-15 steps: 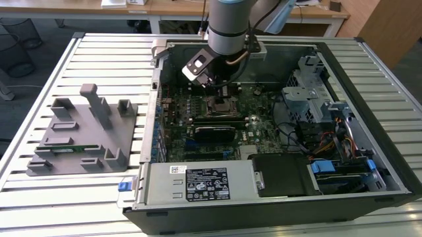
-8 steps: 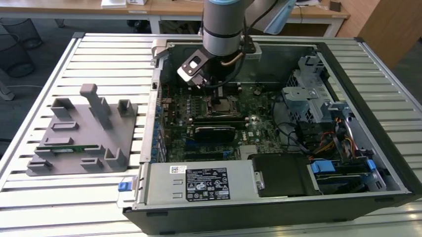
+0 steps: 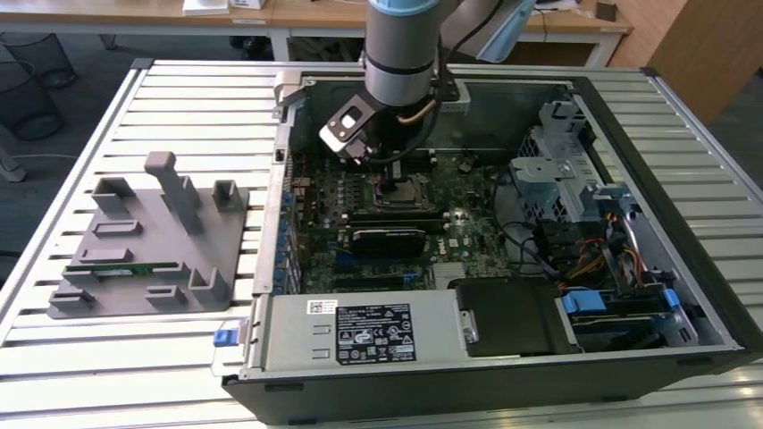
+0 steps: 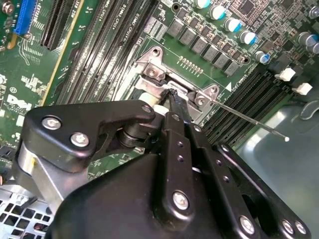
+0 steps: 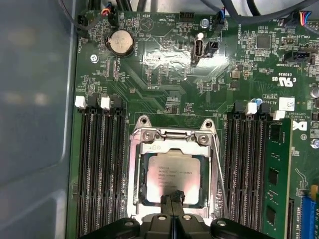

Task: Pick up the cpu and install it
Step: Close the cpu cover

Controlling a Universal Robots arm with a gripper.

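Cpu (image 5: 172, 172) lying flat in the open socket (image 5: 134, 169) at the middle of the motherboard (image 5: 164, 74), inside the computer case (image 3: 477, 393), gripper (image 5: 172, 195) fingers pressed together, tips at the chip's edge, memory stick (image 5: 275, 174) slotted nearby.

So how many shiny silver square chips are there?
1: the cpu lies in the socket, with the end effector right at its edge. More could be hidden elsewhere.

End effector (image 3: 396, 181) at mobo socket (image 3: 413, 195) inside open PC case (image 3: 477, 393).
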